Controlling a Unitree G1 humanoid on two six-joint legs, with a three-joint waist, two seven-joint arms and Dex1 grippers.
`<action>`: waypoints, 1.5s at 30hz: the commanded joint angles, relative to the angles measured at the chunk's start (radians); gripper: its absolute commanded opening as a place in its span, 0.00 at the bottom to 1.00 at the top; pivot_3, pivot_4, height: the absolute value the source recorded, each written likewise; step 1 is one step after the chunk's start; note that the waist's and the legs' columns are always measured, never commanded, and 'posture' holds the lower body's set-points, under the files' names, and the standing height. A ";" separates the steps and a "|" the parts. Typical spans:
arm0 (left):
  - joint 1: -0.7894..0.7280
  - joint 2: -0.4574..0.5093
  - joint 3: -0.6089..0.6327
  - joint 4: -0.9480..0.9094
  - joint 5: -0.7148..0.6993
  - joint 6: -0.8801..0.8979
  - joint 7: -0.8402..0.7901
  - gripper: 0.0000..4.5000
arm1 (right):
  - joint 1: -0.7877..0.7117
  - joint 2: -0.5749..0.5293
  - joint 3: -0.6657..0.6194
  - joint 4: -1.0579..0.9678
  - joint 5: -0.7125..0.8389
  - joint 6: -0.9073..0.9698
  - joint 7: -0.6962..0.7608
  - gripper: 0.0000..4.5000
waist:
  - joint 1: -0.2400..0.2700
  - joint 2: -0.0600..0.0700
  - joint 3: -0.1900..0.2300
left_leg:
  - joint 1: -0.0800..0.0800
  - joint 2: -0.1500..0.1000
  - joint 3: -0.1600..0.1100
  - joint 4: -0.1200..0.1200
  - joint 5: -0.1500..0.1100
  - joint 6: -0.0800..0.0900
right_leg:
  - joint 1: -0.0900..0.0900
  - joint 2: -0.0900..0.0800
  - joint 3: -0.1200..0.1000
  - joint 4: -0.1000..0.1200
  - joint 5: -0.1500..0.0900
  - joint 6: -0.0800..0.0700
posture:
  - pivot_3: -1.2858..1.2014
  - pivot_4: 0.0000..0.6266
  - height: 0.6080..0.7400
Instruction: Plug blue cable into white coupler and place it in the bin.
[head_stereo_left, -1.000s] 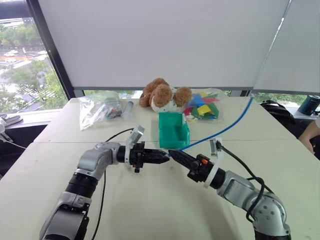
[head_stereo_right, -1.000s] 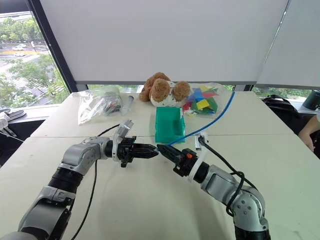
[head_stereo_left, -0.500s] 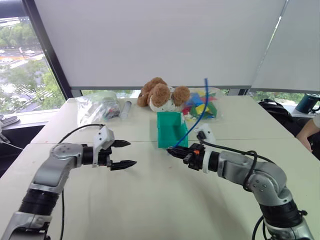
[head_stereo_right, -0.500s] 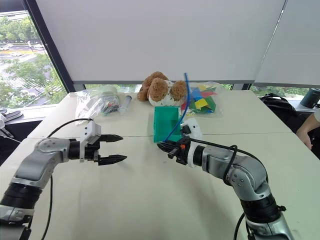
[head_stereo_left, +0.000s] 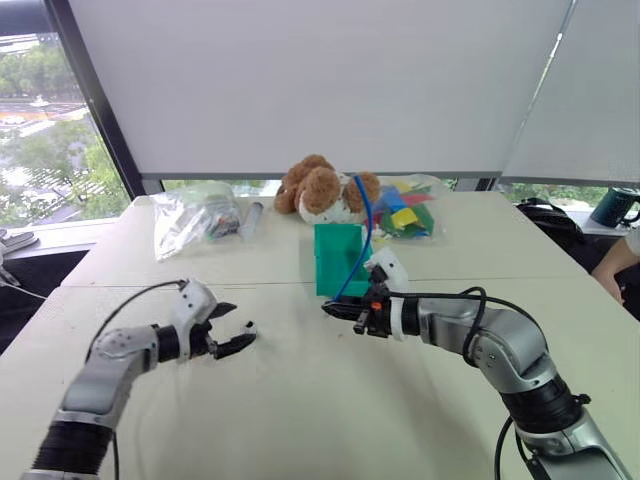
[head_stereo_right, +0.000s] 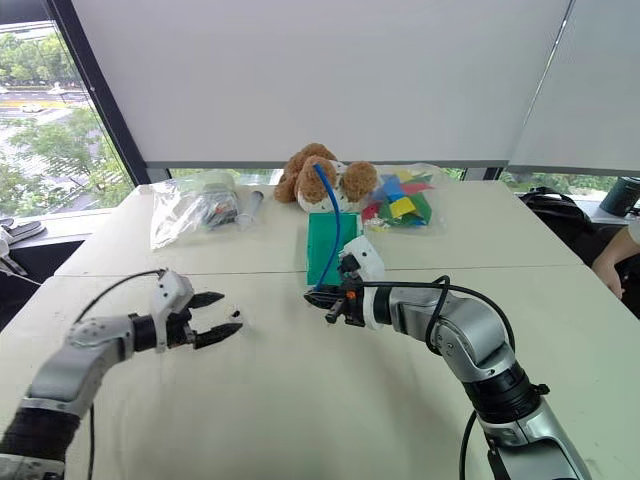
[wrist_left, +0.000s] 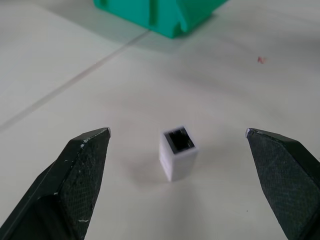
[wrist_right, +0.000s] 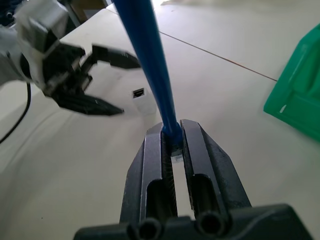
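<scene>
Our left claw (wrist_left: 177, 135) stands wide around the white coupler (wrist_left: 177, 153) on the table, socket facing up, while our right claw (wrist_right: 172, 140) pinches the blue cable (wrist_right: 150, 60) near the green bin (head_stereo_left: 340, 258).

Your white coupler (wrist_left: 178, 152) stands on the table (head_stereo_left: 300, 400), between and just ahead of the spread fingers of your left gripper (head_stereo_left: 232, 329), touching neither. Your right gripper (head_stereo_left: 338, 309) sits to the coupler's right, well apart from it, pinching the end of the blue cable (head_stereo_left: 360, 235), which arcs up and back over the bin (head_stereo_left: 340, 258). The bin sits just behind that gripper. Behind the bin lies a stuffed bear (head_stereo_left: 322, 190), with one plastic bag (head_stereo_left: 190, 215) to its left and another (head_stereo_left: 410, 208) to its right.
</scene>
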 joint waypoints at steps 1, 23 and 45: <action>0.010 -0.029 0.000 0.009 0.017 -0.041 0.044 0.99 | 0.003 0.003 -0.039 -0.062 -0.001 0.004 0.000 0.00 | 0.000 0.000 0.000 | 0.000 0.000 0.000 0.000 0.000 0.000 | 0.000 0.000 0.000 0.000 0.000 0.000 | 0.52 0.24 1.00; -0.178 -0.160 -0.152 0.180 0.005 -0.172 -0.238 0.08 | -0.035 -0.087 -0.016 -0.114 -0.036 -0.013 0.150 0.00 | 0.003 0.000 0.000 | 0.000 -0.001 0.000 0.000 0.000 0.000 | 0.000 -0.001 0.000 0.000 0.000 0.000 | 0.52 0.24 1.00; -0.399 -0.306 -0.379 0.642 0.230 -0.571 -0.451 0.08 | -0.048 -0.133 0.211 0.022 -0.302 -0.172 0.425 0.00 | 0.003 0.000 0.000 | 0.000 -0.001 0.001 0.002 0.000 0.000 | 0.001 0.001 0.000 0.000 0.000 0.000 | 0.52 0.24 1.00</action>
